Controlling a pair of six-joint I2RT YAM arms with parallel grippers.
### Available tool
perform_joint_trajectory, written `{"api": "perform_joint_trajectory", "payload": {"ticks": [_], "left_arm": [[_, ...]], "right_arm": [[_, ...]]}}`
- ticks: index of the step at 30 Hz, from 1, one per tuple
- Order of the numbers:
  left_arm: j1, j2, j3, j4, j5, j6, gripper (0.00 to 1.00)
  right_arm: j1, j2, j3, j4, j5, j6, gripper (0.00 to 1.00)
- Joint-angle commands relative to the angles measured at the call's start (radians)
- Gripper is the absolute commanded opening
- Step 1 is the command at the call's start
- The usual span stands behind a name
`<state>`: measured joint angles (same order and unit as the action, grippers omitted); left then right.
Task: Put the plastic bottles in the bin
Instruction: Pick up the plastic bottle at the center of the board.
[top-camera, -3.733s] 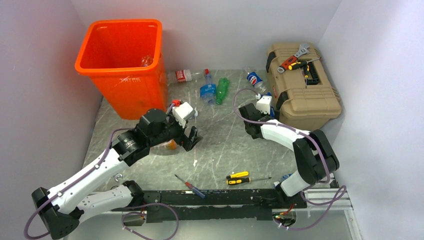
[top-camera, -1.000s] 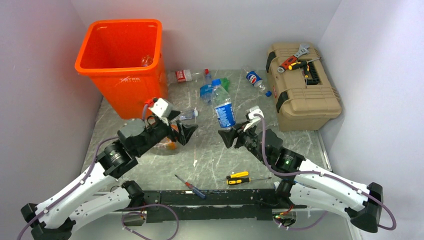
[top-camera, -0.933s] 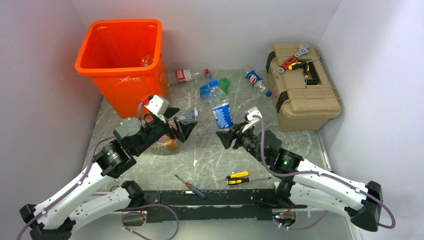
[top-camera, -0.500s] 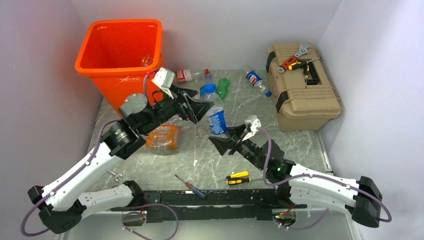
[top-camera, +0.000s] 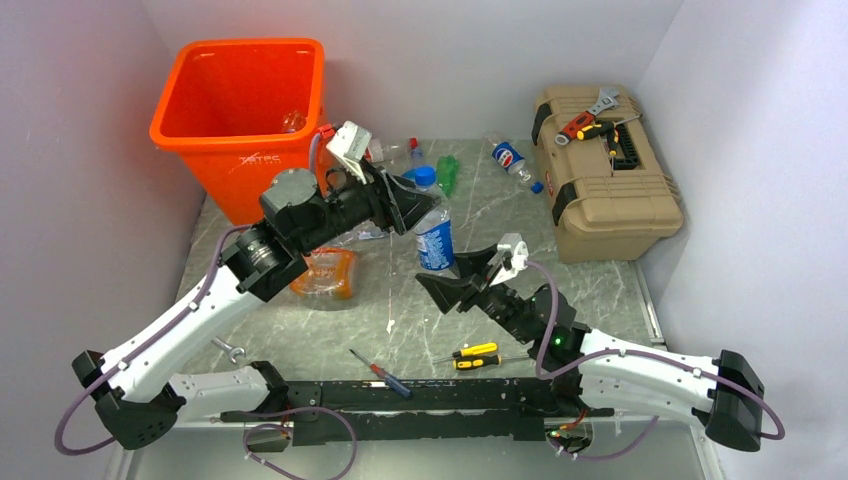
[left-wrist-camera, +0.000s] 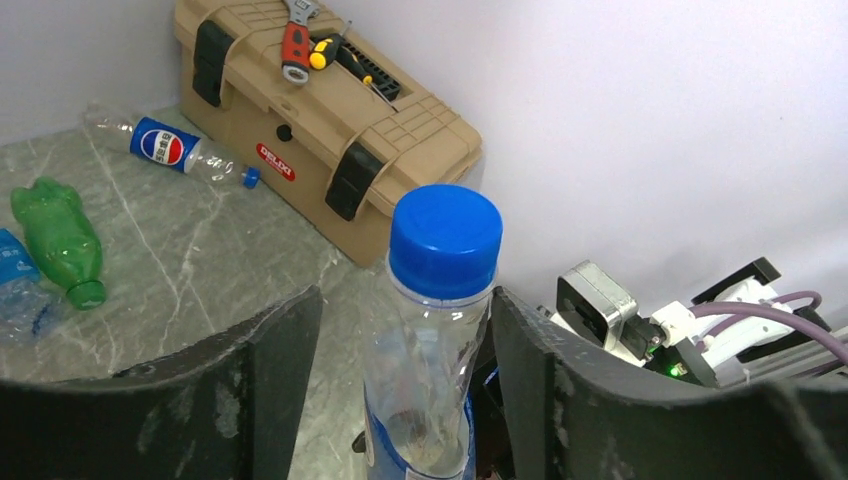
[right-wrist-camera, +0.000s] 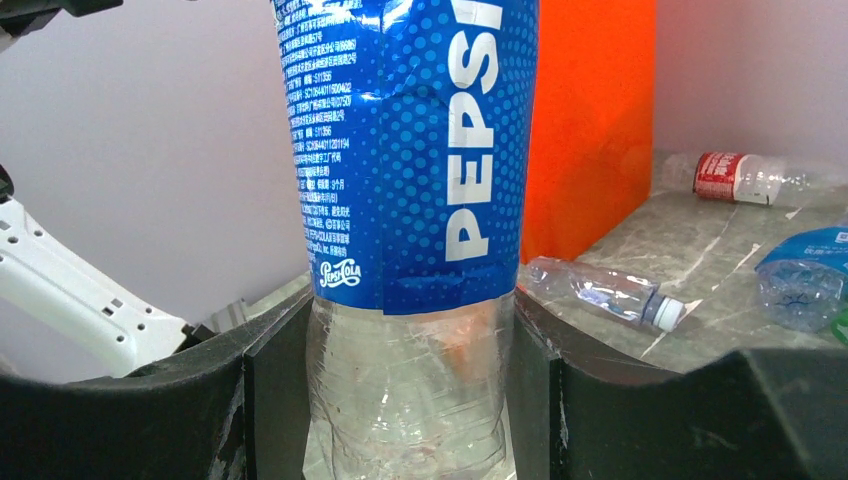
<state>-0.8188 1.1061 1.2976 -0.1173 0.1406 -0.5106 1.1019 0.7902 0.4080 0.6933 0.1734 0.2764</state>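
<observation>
Bin (top-camera: 238, 175) stood at far-left corner of worktop (top-camera: 520, 265), close to back & left walls, top open, w/ one clear bottle (top-camera: 292, 121) showing inside near its right wall. Tan toolbox (top-camera: 610, 190) sat far right by the side wall, lid down, w/ a wrench (top-camera: 604, 99) & a red-handled tool (top-camera: 578, 126) lying on top. Pepsi bottle (top-camera: 436, 238) was held upright in the air above mid-worktop, right of the bin, blue cap up. Right hand (top-camera: 455, 277) pinched its clear lower part below the label, a finger pressed on each side; the base was clear of the worktop. Left hand (top-camera: 420, 203) was spread around the neck under the cap: clear gap on one side, other finger right at the plastic, contact unclear. Loose toward the back: green bottle (top-camera: 447, 172), small Pepsi-label bottle (top-camera: 512, 158) near the toolbox's left end, red-label bottle (right-wrist-camera: 735, 178) by the back wall. A small clear one (right-wrist-camera: 600, 290) lay near the bin's base, & a crushed orange-label bottle (top-camera: 325, 272) lay beside the left forearm. Screwdrivers (top-camera: 475, 355) lay near the front edge. Bare marble showed btwn the held bottle & toolbox; the bin's orange wall stood just behind the bottle in right wrist view.
</observation>
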Motion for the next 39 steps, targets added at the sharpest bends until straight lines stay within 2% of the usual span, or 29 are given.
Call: {"api": "perform_joint_trajectory", "payload": {"ticks": [1,4,7,15,16,17,18,22,24,28,33,36,39], "left_arm": [[-0.001,0.011,0.058,0.016,0.051,-0.007,0.65],[-0.002,0.022,0.064,0.009,0.067,-0.008,0.63],[-0.002,0.032,0.063,0.010,0.098,-0.008,0.54],[-0.002,0.028,0.061,0.003,0.117,0.016,0.12],[-0.002,0.026,0.063,-0.001,0.116,0.021,0.06],[-0.002,0.025,0.064,-0.007,0.115,0.025,0.01],[-0.002,0.024,0.067,-0.010,0.113,0.030,0.00],[-0.002,0.011,0.063,-0.016,0.099,0.064,0.00],[-0.002,0.003,0.080,-0.046,0.082,0.108,0.00],[-0.001,-0.011,0.197,-0.173,0.012,0.268,0.00],[-0.002,-0.025,0.372,-0.335,-0.154,0.549,0.00],[-0.001,-0.038,0.430,-0.338,-0.296,0.687,0.00],[-0.001,-0.039,0.437,-0.248,-0.438,0.843,0.00]], "right_arm": [[0.012,-0.017,-0.008,0.059,-0.012,-0.009,0.00],[0.016,-0.014,-0.006,0.054,-0.012,-0.007,0.00],[0.018,-0.013,-0.004,0.047,-0.012,-0.007,0.00],[0.021,-0.008,0.014,-0.007,-0.007,0.004,0.00],[0.021,-0.007,0.022,-0.026,-0.005,0.008,0.03],[0.021,-0.005,0.033,-0.051,-0.004,0.012,0.09],[0.021,-0.003,0.048,-0.090,0.000,0.020,0.21],[0.021,0.020,0.172,-0.311,0.065,0.080,0.82],[0.021,0.036,0.255,-0.454,0.119,0.109,0.98],[0.019,0.053,0.404,-0.726,0.195,0.168,1.00],[0.019,-0.021,0.431,-0.825,0.221,0.084,1.00],[0.019,-0.091,0.397,-0.869,0.259,0.046,1.00],[0.018,-0.134,0.336,-0.880,0.303,0.055,1.00]]}}
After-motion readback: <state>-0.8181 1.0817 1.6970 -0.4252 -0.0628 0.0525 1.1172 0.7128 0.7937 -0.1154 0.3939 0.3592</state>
